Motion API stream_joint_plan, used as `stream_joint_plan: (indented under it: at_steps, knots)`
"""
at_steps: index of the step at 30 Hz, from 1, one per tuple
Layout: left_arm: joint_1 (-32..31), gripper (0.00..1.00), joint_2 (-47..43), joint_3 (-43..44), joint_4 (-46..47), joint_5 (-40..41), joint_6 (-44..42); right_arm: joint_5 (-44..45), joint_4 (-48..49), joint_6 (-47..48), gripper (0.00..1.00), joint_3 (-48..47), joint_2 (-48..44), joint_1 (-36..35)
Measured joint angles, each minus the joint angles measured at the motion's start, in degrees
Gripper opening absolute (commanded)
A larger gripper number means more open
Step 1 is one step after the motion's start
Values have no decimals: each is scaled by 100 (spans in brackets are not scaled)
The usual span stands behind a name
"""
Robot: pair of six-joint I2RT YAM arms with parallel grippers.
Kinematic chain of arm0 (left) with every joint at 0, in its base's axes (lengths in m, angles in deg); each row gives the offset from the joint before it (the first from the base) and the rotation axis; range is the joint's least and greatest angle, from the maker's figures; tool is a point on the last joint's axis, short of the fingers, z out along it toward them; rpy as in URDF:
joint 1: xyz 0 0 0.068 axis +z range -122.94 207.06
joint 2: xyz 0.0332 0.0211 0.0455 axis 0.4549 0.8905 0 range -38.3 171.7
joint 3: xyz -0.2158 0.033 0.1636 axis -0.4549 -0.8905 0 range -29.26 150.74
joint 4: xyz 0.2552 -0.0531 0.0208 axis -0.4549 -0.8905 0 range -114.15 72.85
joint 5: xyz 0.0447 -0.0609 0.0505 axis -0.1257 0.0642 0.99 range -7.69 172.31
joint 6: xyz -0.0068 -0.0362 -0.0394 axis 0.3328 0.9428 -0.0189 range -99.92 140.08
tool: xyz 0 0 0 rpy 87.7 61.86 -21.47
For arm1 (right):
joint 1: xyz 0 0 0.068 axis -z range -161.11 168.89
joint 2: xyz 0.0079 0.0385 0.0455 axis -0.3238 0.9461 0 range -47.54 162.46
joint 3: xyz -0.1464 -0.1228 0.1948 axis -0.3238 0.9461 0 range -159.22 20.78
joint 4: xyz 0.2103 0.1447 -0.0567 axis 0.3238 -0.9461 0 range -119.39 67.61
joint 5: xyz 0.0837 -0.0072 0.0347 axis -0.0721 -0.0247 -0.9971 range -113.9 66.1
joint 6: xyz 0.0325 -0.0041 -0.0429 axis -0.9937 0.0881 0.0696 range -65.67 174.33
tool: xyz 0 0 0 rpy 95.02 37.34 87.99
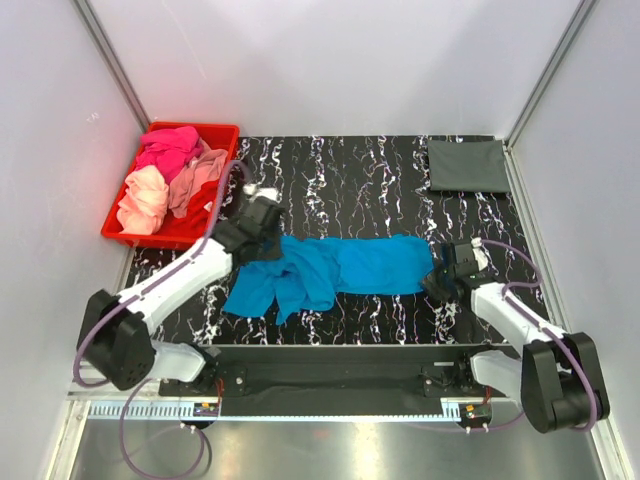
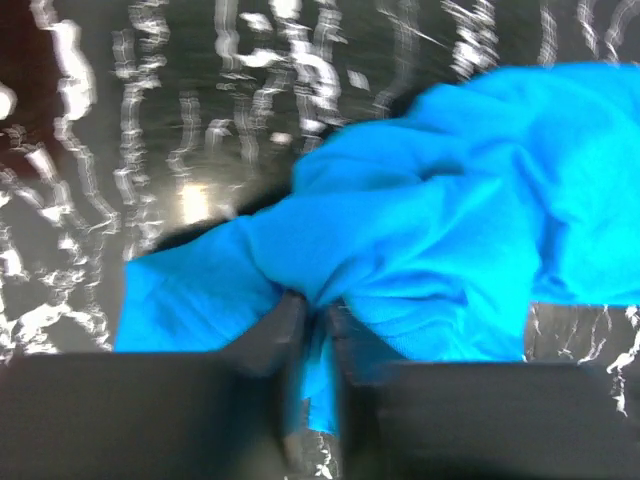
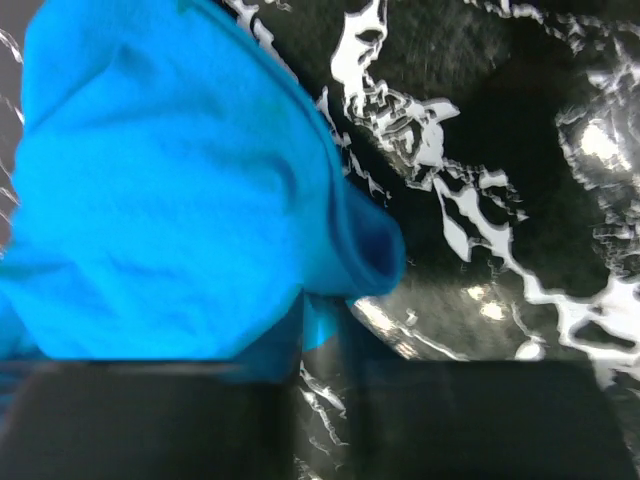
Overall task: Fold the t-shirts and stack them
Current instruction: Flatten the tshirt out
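A bright blue t-shirt (image 1: pixel 335 268) lies stretched and rumpled across the middle of the black marbled table. My left gripper (image 1: pixel 262 240) is shut on its left end; in the left wrist view blue cloth (image 2: pixel 440 220) is pinched between the fingers (image 2: pixel 278 330). My right gripper (image 1: pixel 440 270) is shut on its right edge; the right wrist view shows a blue fold (image 3: pixel 180 200) in the jaws. A dark grey t-shirt (image 1: pixel 468 164) lies folded at the back right. Hot pink (image 1: pixel 168 150), peach (image 1: pixel 142 198) and salmon (image 1: pixel 198 172) shirts lie in the bin.
A red plastic bin (image 1: pixel 208 130) stands at the back left corner. White walls close in both sides and the back. A metal rail runs along the near edge by the arm bases.
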Motion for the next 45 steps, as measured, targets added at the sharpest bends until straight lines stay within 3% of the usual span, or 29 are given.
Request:
stream_joint_plan:
  at_steps: [1,2,6,10,15,20,26,27,28,30,31,32,35,38,45]
  knots:
    - [280,65,-76,-37,-22,-109,-15,-11,94,-4,0,11,76,0]
    - [590,72,-142,-76,-42,-175,-37,-37,192,-66,0,31,157,0]
    - [1397,73,-372,-111,-319,-4,-138,-179,334,-90,0,35,299,0]
    - [313,72,-1123,-111,-553,199,-374,-267,166,-101,0,26,-225,0]
    - [-1099,68,-1788,-577,-275,-199,-422,-289,31,-162,0,0,-1110,0]
    - [-1558,69,-1165,-1338,-389,-212,-247,-389,-116,-212,0,0,-1134,0]
    - [-1794,71,-387,-1639,-361,-289,199,-459,-127,-216,0,0,-1104,0]
    - [-1799,69,-317,-1663,-334,-289,284,-466,-127,-216,0,0,-1104,0]
    - [-1799,58,-262,-1692,-304,-291,350,-472,-127,-216,0,0,-1104,0]
    - [-1799,31,-190,-1803,-118,-317,507,-472,-127,-214,0,0,-1104,0]
    - [-1797,4,-168,-1867,-13,-358,540,-472,-127,-212,0,0,-1104,0]
    - [-1799,0,-155,-1873,22,-407,612,-468,-140,-210,0,-4,-1104,0]
    - [-1790,0,-184,-1692,-24,-509,693,-393,-514,-96,0,-216,-1106,0]
    - [-1552,0,-549,-984,-450,-588,916,-195,-1139,120,0,-848,-1156,0]
    - [437,0,-2656,1272,-1134,-848,1233,822,-2741,752,0,-3508,-1884,0]
